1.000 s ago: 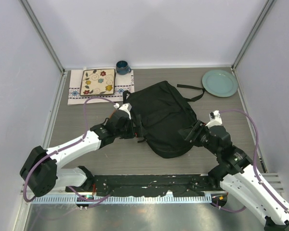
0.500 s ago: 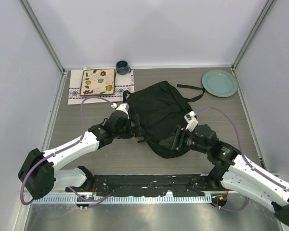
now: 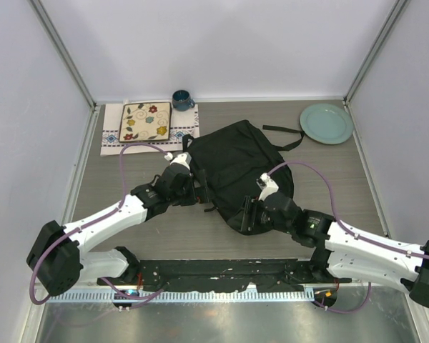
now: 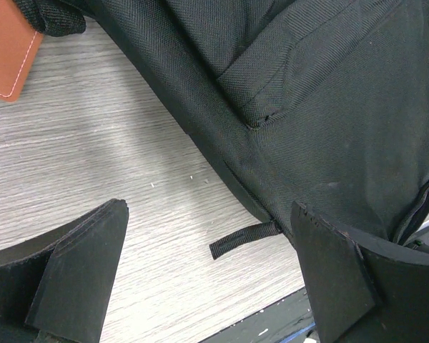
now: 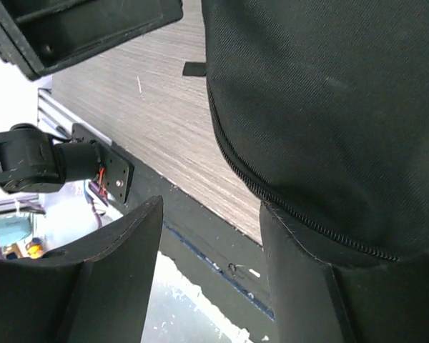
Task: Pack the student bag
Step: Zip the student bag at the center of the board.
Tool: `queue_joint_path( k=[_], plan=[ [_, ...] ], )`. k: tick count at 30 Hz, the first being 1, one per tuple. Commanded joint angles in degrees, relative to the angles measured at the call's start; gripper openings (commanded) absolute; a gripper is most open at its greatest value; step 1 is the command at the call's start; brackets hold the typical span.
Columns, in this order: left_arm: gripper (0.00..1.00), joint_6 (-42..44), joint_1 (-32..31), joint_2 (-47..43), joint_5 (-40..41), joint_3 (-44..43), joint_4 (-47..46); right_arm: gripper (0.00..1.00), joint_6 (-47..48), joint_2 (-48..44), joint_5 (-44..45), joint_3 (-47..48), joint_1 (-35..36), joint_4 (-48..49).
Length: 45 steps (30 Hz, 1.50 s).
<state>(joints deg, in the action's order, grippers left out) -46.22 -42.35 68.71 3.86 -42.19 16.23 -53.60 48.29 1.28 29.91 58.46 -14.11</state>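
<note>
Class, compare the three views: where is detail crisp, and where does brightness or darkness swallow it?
Top external: even, soft light, yet the student bag reads as a near-featureless black mass. Left wrist: its weave is crisp, with a pale sheen on the table. Right wrist: the zipper is clear, but the left edge is blown out to white.

**The table with the bag at its middle**

We find the student bag (image 3: 239,171) lying flat mid-table (image 3: 100,179), with a strap (image 3: 282,132) trailing from its far right side toward the plate (image 3: 326,123) in the far right corner. In the far left corner a cloth (image 3: 111,128) lies under a square tile (image 3: 145,121), and a mug (image 3: 181,99) stands just behind the tile's right corner. Our left gripper (image 3: 199,190) sits at the bag's left edge and our right gripper (image 3: 245,214) at its near edge. A flat card (image 4: 7,50) lies on the table just beside the bag.
</note>
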Motion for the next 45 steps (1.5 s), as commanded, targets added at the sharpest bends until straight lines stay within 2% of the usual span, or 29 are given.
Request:
queue_joint_path(
  k=[1, 9, 16, 21, 26, 34, 40, 43, 45],
  plan=[
    [1.00, 0.42, 0.25, -0.59, 0.71, -2.28, -0.59, 0.62, 2.63, 2.59, 5.92, 3.84, 0.52, 2.42],
    [1.00, 0.51, 0.16, -0.42, 0.98, -2.37, -0.32, 0.62, 4.65, 5.41, 9.71, 4.80, 1.66, 3.74],
    [1.00, 0.51, 0.25, -0.51, 1.33, -2.28, -0.14, 0.63, 7.90, 0.23, 10.32, 4.98, 2.71, 0.50],
    [1.00, 0.34, 0.34, -0.24, 0.80, -2.37, -0.76, 0.63, 16.33, 0.04, 9.97, 6.12, 2.72, -4.34],
    [1.00, 0.43, 0.34, -0.06, 0.45, -2.54, -0.76, 0.63, 23.80, 2.85, 6.81, 6.74, 2.72, -3.30],
    [1.00, 0.34, 0.34, -0.68, 0.62, -2.10, -0.41, 0.64, 31.53, 8.74, 8.91, 8.93, 2.72, -3.73],
    [1.00, 0.43, 0.34, -0.42, 0.54, -2.19, -0.32, 0.56, 33.39, 12.35, 11.73, 10.43, 2.80, -4.79],
    [1.00, 0.51, 0.34, -0.24, 0.45, -2.19, -0.41, 0.46, 34.18, 12.79, 12.34, 10.78, 2.80, -4.96],
    [0.99, 0.51, 0.34, 0.02, 0.45, -2.19, -0.23, 0.36, 34.36, 12.79, 12.34, 10.78, 2.80, -4.96]
  ],
)
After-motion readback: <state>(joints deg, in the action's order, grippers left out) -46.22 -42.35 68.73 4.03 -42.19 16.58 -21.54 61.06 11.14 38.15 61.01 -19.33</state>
